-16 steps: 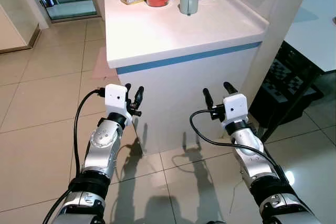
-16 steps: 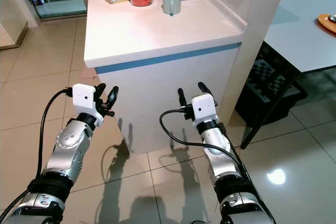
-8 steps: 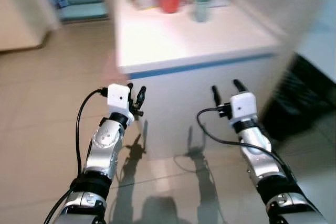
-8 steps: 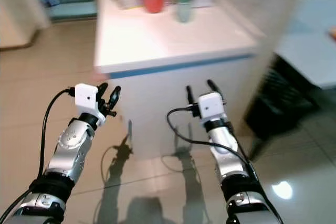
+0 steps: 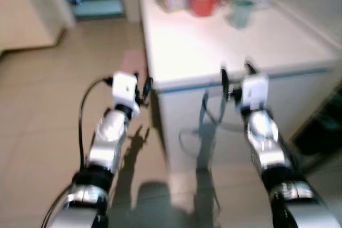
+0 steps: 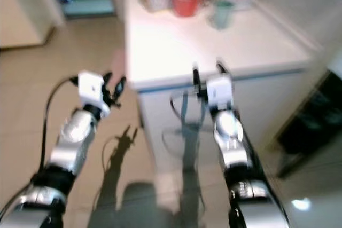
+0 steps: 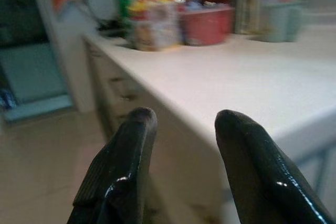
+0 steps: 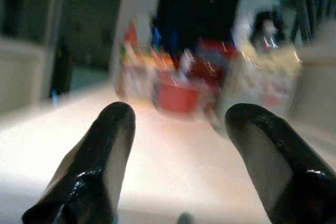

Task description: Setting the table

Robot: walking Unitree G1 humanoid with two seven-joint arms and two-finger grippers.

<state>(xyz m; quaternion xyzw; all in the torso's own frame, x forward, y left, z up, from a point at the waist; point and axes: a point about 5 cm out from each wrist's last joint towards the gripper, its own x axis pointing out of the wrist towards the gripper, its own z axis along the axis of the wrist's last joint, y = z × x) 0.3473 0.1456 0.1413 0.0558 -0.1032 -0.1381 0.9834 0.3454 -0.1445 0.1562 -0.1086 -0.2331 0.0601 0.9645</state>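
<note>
The pale green ceramic-looking mug (image 5: 240, 13) stands on the white counter (image 5: 214, 52), well beyond both sets of spread, empty fingers. Right gripper (image 5: 235, 72) and left gripper (image 5: 143, 84) hover short. It looks rigid, smooth, breakable; grip its body.

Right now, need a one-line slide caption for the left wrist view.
Left gripper, jaws open and empty, aimed along the white counter toward a red tub and green cup at its far end.

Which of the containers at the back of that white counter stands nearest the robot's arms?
The pale green mug. It stands alone, a little forward of the red bowl and the packets crowded behind it, on the side of the right gripper.
</note>
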